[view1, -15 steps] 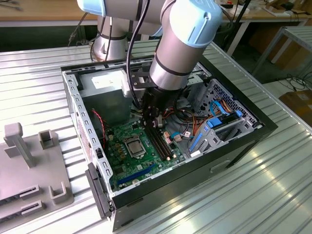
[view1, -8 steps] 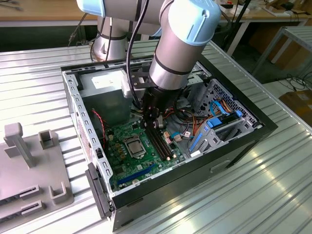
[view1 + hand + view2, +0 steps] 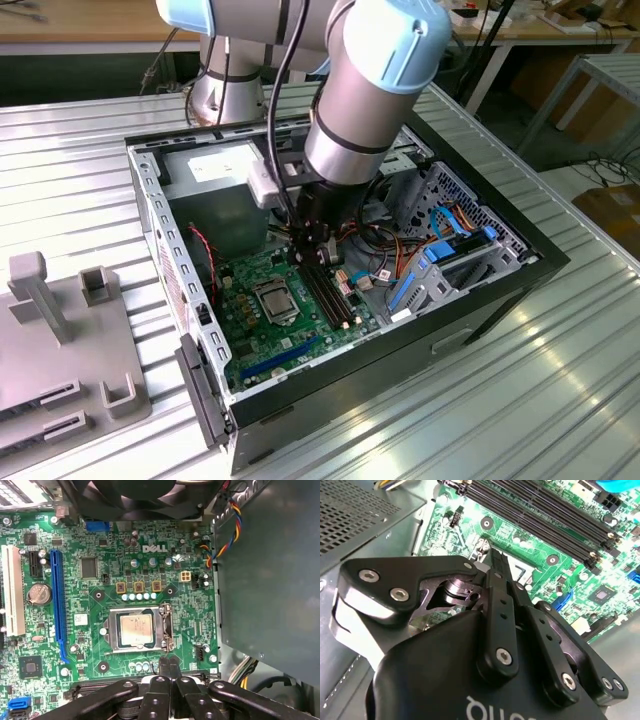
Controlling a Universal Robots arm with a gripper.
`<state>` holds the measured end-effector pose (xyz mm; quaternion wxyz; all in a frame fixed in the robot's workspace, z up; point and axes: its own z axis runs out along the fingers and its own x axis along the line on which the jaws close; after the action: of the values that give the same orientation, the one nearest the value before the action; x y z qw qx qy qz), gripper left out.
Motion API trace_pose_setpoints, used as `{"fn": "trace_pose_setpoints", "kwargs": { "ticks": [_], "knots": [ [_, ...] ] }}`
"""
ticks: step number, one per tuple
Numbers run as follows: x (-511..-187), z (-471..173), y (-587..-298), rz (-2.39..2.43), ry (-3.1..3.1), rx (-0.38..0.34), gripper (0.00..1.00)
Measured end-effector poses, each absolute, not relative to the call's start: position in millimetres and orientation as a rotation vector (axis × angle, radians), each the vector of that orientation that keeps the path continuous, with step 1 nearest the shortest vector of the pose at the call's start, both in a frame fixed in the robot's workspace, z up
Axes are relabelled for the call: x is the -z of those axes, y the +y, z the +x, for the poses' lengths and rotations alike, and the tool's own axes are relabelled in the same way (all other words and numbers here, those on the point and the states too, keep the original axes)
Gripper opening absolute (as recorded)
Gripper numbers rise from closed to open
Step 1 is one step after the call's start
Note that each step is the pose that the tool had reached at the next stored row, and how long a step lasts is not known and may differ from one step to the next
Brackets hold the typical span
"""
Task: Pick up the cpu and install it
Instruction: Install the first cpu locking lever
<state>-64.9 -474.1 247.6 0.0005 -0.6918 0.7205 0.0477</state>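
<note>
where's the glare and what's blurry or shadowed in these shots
In the exterior view, light glares in stripes off the ribbed metal table, while the computer case interior sits in the arm's shadow. In the second wrist view, the gripper looms large and soft, the green board sharper. In the first wrist view, the cpu reflects a pale sheen.

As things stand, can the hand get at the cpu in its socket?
Probably not: the hand hovers beside the cpu, whose top lies bare in the closed socket; the metal frame holds down its edges.
</note>
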Motion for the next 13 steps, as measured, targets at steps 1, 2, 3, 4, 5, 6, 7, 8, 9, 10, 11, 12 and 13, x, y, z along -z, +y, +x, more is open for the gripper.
{"fn": "trace_pose_setpoints", "kwargs": {
  "ticks": [1,2,3,4,5,6,7,8,9,10,11,12,13],
  "knots": [
    [-247.6,-65.0,-474.1,-2.175,2.260,-0.149,0.11],
    [-247.6,-65.1,-474.1,-2.177,2.259,-0.148,0.11],
    [-247.4,-65.1,-474.5,-2.181,2.256,-0.147,0.11],
    [-247.5,-65.2,-474.9,-2.183,2.256,-0.145,0.11],
    [-247.6,-65.2,-475.5,-2.186,2.256,-0.143,0.11],
    [-247.5,-65.2,-476.4,-2.189,2.254,-0.141,0.11],
    [-247.5,-65.1,-476.9,-2.192,2.254,-0.139,0.11],
    [-247.4,-65.2,-477.3,-2.194,2.254,-0.136,0.11],
    [-247.4,-65.2,-477.8,-2.197,2.254,-0.133,0.11],
    [-247.4,-65.1,-478.1,-2.199,2.253,-0.131,0.11],
    [-247.2,-65.1,-478.5,-2.202,2.253,-0.130,0.11],
    [-246.7,-65.1,-478.9,-2.203,2.252,-0.128,0.11],
    [-246.1,-65.1,-479.3,-2.205,2.252,-0.127,0.11]
  ]
}}
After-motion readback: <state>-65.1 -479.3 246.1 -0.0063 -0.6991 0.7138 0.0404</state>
